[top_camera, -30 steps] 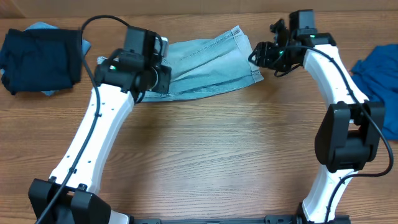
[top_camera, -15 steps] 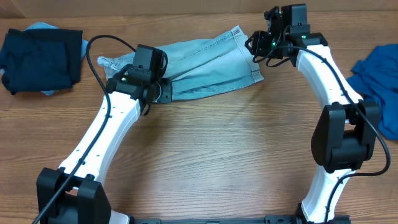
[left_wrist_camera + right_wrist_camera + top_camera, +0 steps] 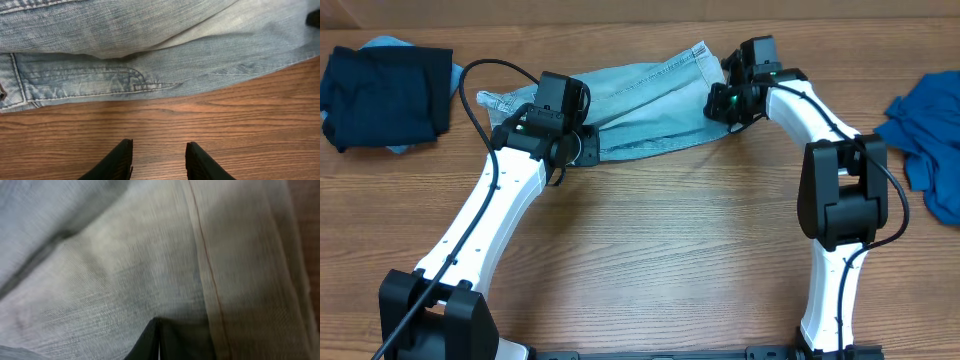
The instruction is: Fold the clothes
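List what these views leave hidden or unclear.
- Right wrist view: blurred close-up; whether the shut right gripper pinches the denim shorts is unclear.
- Overhead: left arm covers part of the shorts' left half.
- Overhead: royal-blue garment cut off by the right edge.

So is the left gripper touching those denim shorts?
Apart. In the left wrist view, bare table separates the open left gripper from the denim shorts.

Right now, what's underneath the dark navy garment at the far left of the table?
Pale blue fabric pokes out from under the dark navy garment along its top, right and bottom edges. Its shape and anything else beneath are covered.
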Tool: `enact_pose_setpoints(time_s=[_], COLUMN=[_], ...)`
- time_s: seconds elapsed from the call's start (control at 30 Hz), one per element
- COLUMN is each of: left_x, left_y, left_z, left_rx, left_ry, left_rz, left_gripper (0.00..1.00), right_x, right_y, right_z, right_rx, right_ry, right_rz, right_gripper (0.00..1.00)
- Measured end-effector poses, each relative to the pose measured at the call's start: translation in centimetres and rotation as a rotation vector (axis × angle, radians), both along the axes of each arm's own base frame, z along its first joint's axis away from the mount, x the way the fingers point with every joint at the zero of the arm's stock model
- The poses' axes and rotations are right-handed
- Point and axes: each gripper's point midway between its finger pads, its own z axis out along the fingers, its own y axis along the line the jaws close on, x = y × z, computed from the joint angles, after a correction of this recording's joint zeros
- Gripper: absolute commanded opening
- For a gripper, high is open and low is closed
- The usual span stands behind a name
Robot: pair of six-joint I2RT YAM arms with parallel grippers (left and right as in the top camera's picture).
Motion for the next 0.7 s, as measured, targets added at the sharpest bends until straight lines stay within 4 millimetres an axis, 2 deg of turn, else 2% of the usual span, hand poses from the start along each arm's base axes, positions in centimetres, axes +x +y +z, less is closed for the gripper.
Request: enact_pose_setpoints(time_s=[0.23, 0.5, 0.7], left_x=[-0.4, -0.9, -1.2], left_y=[0.1, 0.2, 0.3], left_z=[-0.2, -0.4, -0.6], left_rx=[0.005, 0.008, 0.012], left_ry=[0.019, 0.04, 0.054], left_rz=[0.0, -0.002, -0.001], left_gripper=[0.38, 0.38, 0.38], right_x=[-2.5, -3.4, -6.3], right_y=[-1.9, -2.4, -3.1], right_z=[-1.4, -1.5, -1.6], right_rx=[-0.131, -0.17, -0.206], right_ry=[0.109, 0.125, 0.239], right_rz=[-0.031, -0.035, -0.034], right_gripper=[0.04, 0.04, 0.04])
